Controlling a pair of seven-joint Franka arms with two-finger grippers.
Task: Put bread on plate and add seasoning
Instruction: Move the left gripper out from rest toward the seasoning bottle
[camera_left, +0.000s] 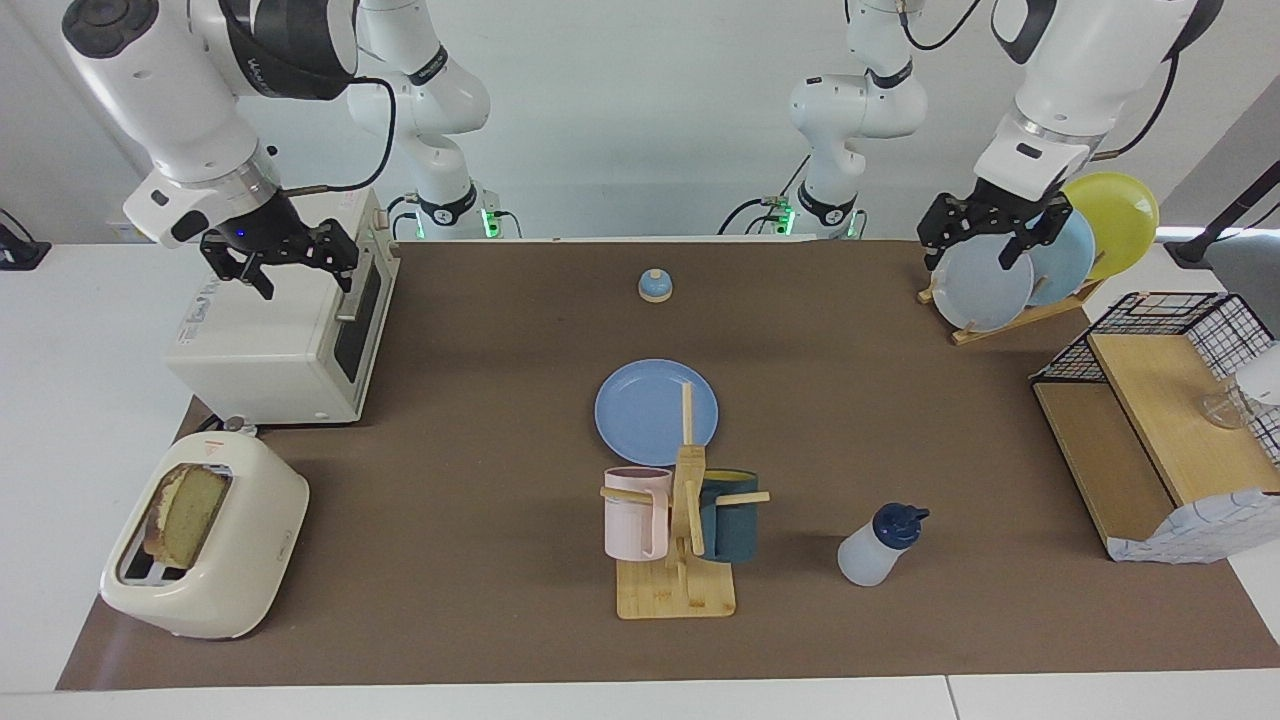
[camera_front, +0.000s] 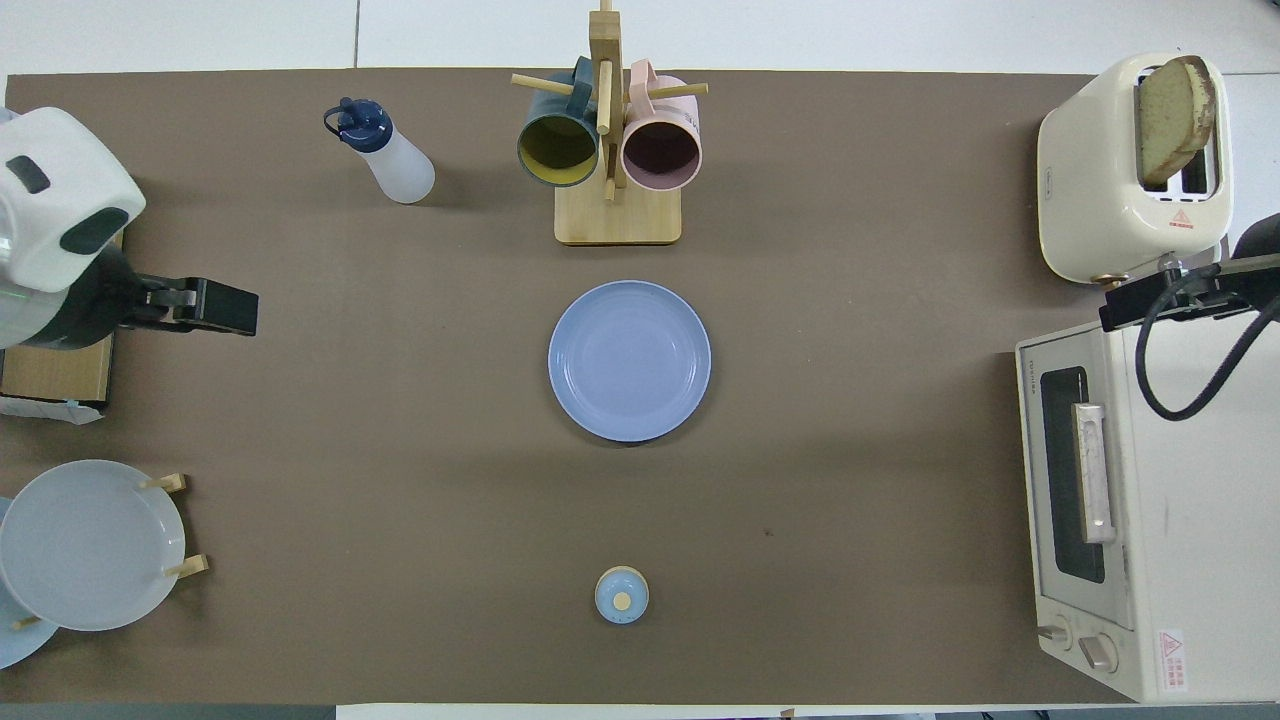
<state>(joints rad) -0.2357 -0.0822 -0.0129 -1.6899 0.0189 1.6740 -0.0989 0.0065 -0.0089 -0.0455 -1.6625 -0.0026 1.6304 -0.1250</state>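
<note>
Two pincers hang in the air, both released and holding nothing. Left pincer (camera_left: 978, 238) hangs over bare tabletop near the wooden shelf at the left arm's end, away from the dish rack, where a pale grey-blue plate (camera_left: 980, 290) stands on edge with a light-blue plate (camera_left: 1070, 262) and a yellow plate (camera_left: 1125, 215). Right pincer (camera_left: 282, 258) hangs over the toaster oven (camera_left: 275, 345) at the right arm's end.

Bread (camera_left: 188, 514) stands upright in a slot of the cream toaster (camera_left: 205, 535), which sits at the corner of the tabletop at the right arm's end, farthest from the robots. Its upper part sticks out of the slot.

Plate (camera_left: 656, 411), medium blue and round, lies flat at the middle of the tabletop with nothing on it.

Seasoning bottle (camera_left: 880, 545), translucent white with a navy cap, stands upright near the edge farthest from the robots, toward the left arm's end, well apart from the plate.

Between the plate and that edge stands a wooden mug tree (camera_left: 680, 545) carrying a pink mug (camera_left: 635, 512) and a dark teal mug (camera_left: 728, 515). A small blue-domed bell (camera_left: 655, 285) sits near the edge nearest the robots. A wooden shelf with a wire basket (camera_left: 1165, 420) occupies the edge at the left arm's end.
</note>
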